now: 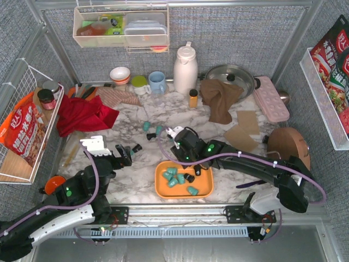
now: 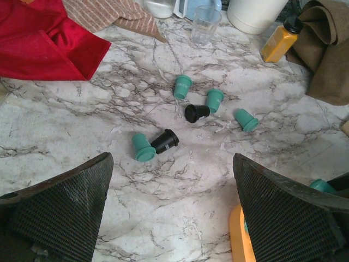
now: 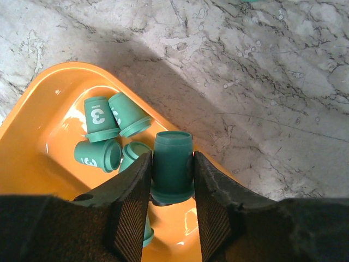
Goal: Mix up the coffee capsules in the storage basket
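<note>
Coffee capsules (image 1: 173,173) are in two spots on the overhead cam. A handful of teal ones plus two black ones sit in the orange storage basket (image 1: 165,191) at the near edge of the marble desk (image 1: 139,180), and a few more teal and black ones lie loose on the desk further back and to the left. The right jaws hang over the basket's far edge. The left jaws are over bare marble left of the basket, near the loose ones.

Left wrist cam: the left jaws are spread wide apart with nothing but desk between them. Ahead of them are six loose capsules, four teal and two black, and the nearest teal and black pair are right up against each other. Further back there's a red cloth (image 2: 49,38), a clear glass (image 2: 206,23), a small orange-yellow bottle (image 2: 279,42) and a brown cloth (image 2: 327,49).

Right wrist cam: the right jaws are clamped on a single teal capsule (image 3: 172,164), held over the basket's rim. Down inside, at least four teal ones are bunched together, two of them showing a white "3"
</note>
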{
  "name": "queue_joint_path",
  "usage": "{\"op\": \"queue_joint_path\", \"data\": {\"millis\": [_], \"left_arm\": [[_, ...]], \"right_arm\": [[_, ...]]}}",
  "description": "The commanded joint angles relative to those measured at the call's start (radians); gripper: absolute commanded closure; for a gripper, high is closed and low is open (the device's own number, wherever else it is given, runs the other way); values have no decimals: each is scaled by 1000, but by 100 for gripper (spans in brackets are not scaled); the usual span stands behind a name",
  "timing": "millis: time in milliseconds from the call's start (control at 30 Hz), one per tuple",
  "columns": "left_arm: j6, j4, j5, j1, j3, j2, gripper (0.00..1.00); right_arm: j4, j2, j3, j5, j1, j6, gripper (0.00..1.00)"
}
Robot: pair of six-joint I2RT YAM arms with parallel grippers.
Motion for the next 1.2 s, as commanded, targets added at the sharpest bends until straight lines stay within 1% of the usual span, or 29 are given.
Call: {"op": "queue_joint_path", "data": {"millis": [0,167,333,500,667,767,833,967,1167], "left_arm": [[-3,-7,-20,-1,-1,-11,1],[-2,-8,-20,-1,0,-12,1],[-2,-8,-20,-1,-2,-13,1],[-2,-8,-22,-2,-2,-16,1],[-6,-14,-23,-1,0,-22,1],[-5,-13,-24,-1,-2,-28,1],[-3,-13,-23,-1,-1,-31,1],[-5,-15,-20,-1,-1,-35,1],[3,-4,-15,-1,-6,-42,1]], "right_arm": [[5,13,1,7,5,22,59],[-10,16,8,-14,17,20,57],[-26,14,23,-15,27,14,51],[-4,41,62,40,19,-7,46],[45,135,129,52,-31,-32,43],[77,207,185,34,-73,-45,37],[83,261,233,14,-99,-46,36],[107,358,316,-49,-149,-41,35],[103,512,427,-94,-191,-50,37]]}}
